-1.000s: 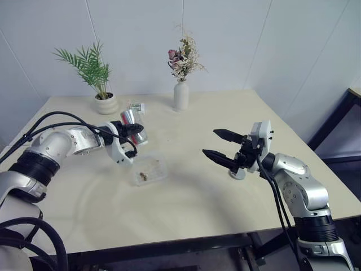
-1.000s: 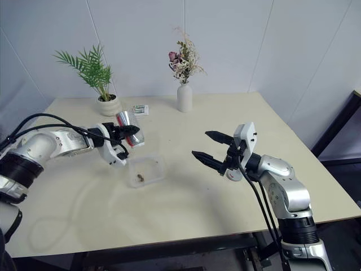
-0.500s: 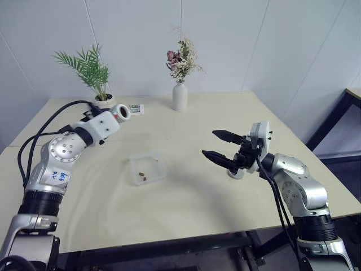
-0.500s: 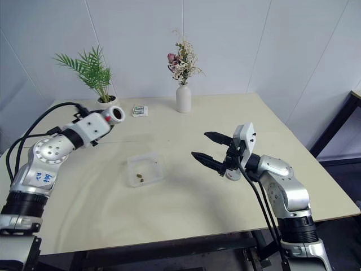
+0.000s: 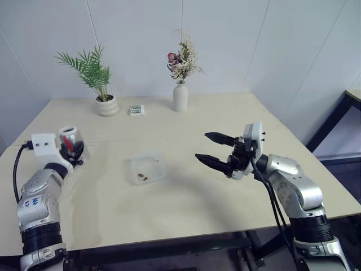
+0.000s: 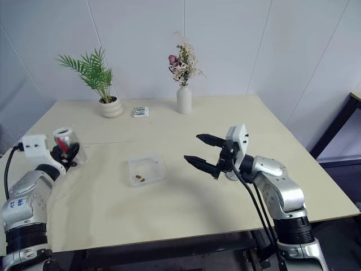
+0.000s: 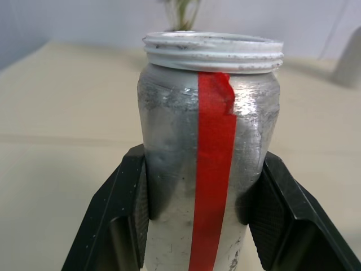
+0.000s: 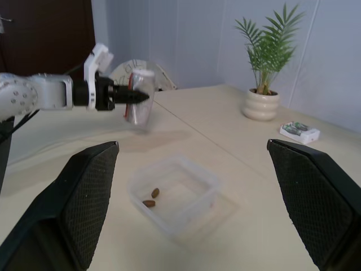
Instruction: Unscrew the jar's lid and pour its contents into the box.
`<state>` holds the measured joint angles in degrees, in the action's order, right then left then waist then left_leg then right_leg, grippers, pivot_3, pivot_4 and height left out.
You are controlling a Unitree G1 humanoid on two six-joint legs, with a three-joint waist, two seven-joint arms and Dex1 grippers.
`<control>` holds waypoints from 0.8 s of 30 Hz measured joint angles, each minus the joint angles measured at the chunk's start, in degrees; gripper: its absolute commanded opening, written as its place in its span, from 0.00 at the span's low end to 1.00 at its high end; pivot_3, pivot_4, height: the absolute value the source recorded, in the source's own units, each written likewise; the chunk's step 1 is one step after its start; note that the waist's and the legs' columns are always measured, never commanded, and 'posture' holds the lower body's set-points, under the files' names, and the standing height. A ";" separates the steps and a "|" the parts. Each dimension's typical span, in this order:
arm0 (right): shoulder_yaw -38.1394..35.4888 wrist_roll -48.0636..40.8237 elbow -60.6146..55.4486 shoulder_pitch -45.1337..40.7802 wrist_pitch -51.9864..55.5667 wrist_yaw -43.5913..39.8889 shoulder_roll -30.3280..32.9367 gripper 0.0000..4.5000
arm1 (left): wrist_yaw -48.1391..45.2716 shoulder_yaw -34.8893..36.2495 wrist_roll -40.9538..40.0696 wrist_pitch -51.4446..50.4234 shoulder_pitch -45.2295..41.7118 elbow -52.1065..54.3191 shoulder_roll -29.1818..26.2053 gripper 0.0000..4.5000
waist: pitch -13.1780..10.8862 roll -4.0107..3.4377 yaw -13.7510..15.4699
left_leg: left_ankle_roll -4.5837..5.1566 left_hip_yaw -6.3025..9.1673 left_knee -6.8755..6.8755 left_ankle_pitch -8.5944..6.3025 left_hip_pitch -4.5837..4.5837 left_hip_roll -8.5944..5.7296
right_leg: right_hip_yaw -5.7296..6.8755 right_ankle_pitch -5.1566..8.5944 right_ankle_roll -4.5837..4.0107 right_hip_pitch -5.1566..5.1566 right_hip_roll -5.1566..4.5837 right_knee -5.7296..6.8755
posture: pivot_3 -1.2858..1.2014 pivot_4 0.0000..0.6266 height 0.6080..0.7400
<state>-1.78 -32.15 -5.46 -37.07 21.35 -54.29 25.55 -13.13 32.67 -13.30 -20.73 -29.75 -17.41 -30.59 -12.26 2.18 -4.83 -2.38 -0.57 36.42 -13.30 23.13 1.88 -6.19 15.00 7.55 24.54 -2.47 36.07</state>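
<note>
The jar, clear with a red strip down its side, stands upright with its threaded mouth uncovered. My left gripper is shut on its lower body, over the table's left part. The box sits mid-table, well to the right of the jar, and the contents, small brown pieces, lie in it. To the right of the box, my right gripper hovers open and empty, pointing left. The lid lies on the table just under my right hand, mostly hidden by it.
At the back of the table stand a palm in a white pot, a green-and-white packet and a white vase of flowers. A dark frame stands beyond the table's right edge.
My left arm swung left and down, away from the box, and rolled the jar from tipped over to upright. My right gripper drifted slightly left, still open.
</note>
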 measured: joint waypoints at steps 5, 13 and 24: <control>1.41 0.51 1.00 -2.10 -0.30 0.00 -1.51 0.99 | -1.70 1.89 -2.42 7.71 -0.66 -9.17 -0.33 0.43 | 0.06 0.10 0.26 | -0.01 -0.01 -0.03 -0.01 0.06 0.00 | 0.04 -0.02 0.00 0.00 -0.05 -0.12 | 0.52 0.24 1.00; 1.69 1.41 3.53 -3.32 -1.39 -0.13 -2.37 0.99 | -5.13 1.38 -3.35 22.86 1.18 -15.76 -0.01 0.43 | 0.09 0.14 0.28 | -0.06 -0.06 -0.27 -0.04 0.05 0.02 | 0.09 -0.01 -0.01 0.04 -0.10 -0.26 | 0.52 0.24 1.00; 2.79 1.83 3.87 -3.50 -1.37 -3.73 -2.13 1.00 | -6.38 1.76 -6.31 26.93 9.32 -14.31 0.63 1.00 | 0.09 0.15 0.12 | -0.06 -0.07 -0.26 -0.04 0.03 0.04 | 0.11 -0.01 -0.05 0.04 -0.12 -0.25 | 0.52 0.24 1.00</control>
<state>1.01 -30.32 -1.60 -40.57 19.97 -58.02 23.42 -19.51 34.42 -19.61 6.20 -20.43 -31.72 -29.97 -12.17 2.33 -4.71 -2.44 -0.64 36.17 -13.34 23.17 1.93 -6.08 15.00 7.50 24.57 -2.60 35.83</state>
